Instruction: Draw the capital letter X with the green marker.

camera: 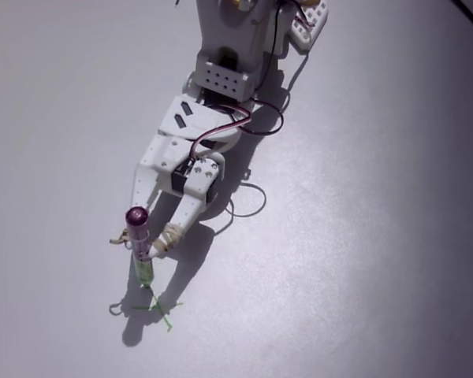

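Jaws pinch the marker [141, 250] near upright in the gripper [148, 241], green tip down just above the X [158, 307] on the table [363, 236].

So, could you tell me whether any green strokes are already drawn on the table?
Yes, two thin crossed green strokes, the X, lie on the table just below the marker tip.

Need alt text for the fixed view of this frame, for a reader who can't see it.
A white two-finger gripper holds a slim marker, magenta at the top and light green at the bottom, nearly upright above a pale grey table. Just below its tip, a small thin green mark of two crossed strokes lies on the surface, partly in the arm's shadow.
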Action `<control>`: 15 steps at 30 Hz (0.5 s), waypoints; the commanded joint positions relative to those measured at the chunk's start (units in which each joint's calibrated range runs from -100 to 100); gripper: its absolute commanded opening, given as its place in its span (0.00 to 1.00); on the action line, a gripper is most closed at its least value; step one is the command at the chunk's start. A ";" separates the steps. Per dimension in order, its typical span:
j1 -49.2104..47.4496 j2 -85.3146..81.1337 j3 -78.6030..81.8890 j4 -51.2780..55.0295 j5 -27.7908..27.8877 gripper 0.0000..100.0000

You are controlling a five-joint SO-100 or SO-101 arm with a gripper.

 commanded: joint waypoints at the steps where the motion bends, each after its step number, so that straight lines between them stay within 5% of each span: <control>1: 1.46 -6.03 4.27 -0.32 0.44 0.00; 8: -5.20 -4.84 -1.92 -1.54 -2.54 0.00; 11: -8.63 -14.65 -8.03 16.60 -3.91 0.00; 15: -13.29 -27.33 -13.33 41.28 -12.80 0.00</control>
